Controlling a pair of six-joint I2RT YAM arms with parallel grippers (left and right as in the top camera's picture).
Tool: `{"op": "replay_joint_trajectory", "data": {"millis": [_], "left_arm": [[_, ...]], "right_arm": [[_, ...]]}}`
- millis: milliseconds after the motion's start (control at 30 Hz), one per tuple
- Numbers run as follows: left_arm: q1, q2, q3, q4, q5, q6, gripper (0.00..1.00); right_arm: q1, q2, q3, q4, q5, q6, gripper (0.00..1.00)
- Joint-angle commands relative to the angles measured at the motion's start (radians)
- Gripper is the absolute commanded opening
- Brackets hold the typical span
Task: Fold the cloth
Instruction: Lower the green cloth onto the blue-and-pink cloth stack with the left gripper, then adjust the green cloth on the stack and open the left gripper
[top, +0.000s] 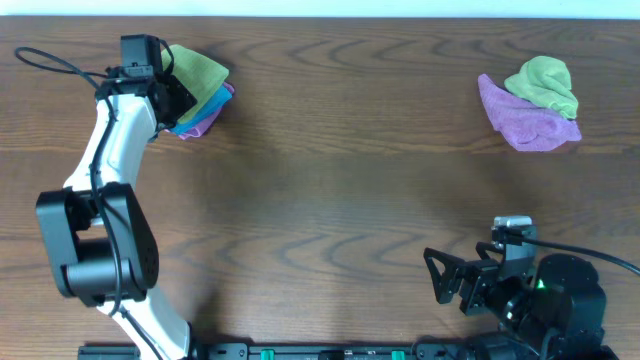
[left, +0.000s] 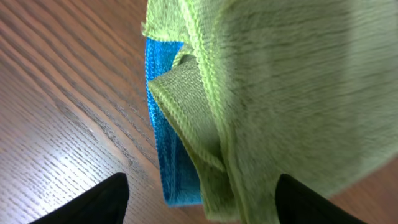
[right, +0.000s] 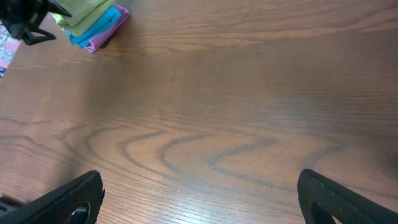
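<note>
A folded stack lies at the table's far left: a green cloth (top: 198, 68) on top, then a blue one (top: 205, 104) and a purple one (top: 226, 92). My left gripper (top: 176, 98) is open at this stack. In the left wrist view its fingers (left: 202, 208) straddle the edge of the green cloth (left: 292, 81), with the blue cloth (left: 163, 130) beneath. My right gripper (top: 438, 277) is open and empty over bare table near the front right; the right wrist view (right: 208, 199) shows only wood between its fingers. A crumpled green cloth (top: 545, 82) rests on a crumpled purple cloth (top: 528, 124) at the far right.
The folded stack (right: 93, 22) and my left gripper (right: 25, 25) show at the top left of the right wrist view. The wooden table (top: 330, 180) runs between the two cloth groups. A black cable (top: 50, 62) runs to the left arm.
</note>
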Motion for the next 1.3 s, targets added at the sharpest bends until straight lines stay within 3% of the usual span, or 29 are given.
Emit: {"op": "replay_joint_trajectory", "data": {"millis": [0,100,267,333,400,867,1267], "left_arm": [[0.003,-0.072,0.024,-0.002,-0.018,0.016,0.79],[0.003,-0.097,0.024,0.001,-0.017,0.016,0.77],[0.003,-0.11,0.024,0.037,0.046,0.014,0.4],[0.003,-0.109,0.024,0.058,0.061,0.003,0.16],[0.002,-0.108,0.024,0.085,0.061,-0.002,0.06],[0.002,0.043,0.023,0.273,0.057,-0.015,0.06],[0.002,0.104,0.023,0.264,0.057,-0.015,0.06]], "right_arm": [[-0.008,-0.003,-0.006,0.002,-0.006,0.014,0.99],[-0.008,-0.003,-0.006,0.002,-0.006,0.014,0.99],[-0.008,-0.003,-0.006,0.002,-0.006,0.014,0.99],[-0.008,-0.003,-0.006,0.002,-0.006,0.014,0.99],[-0.008,-0.003,-0.006,0.002,-0.006,0.014,0.99],[-0.008,-0.003,-0.006,0.002,-0.006,0.014,0.99],[-0.008,-0.003,-0.006,0.002,-0.006,0.014,0.99]]}}
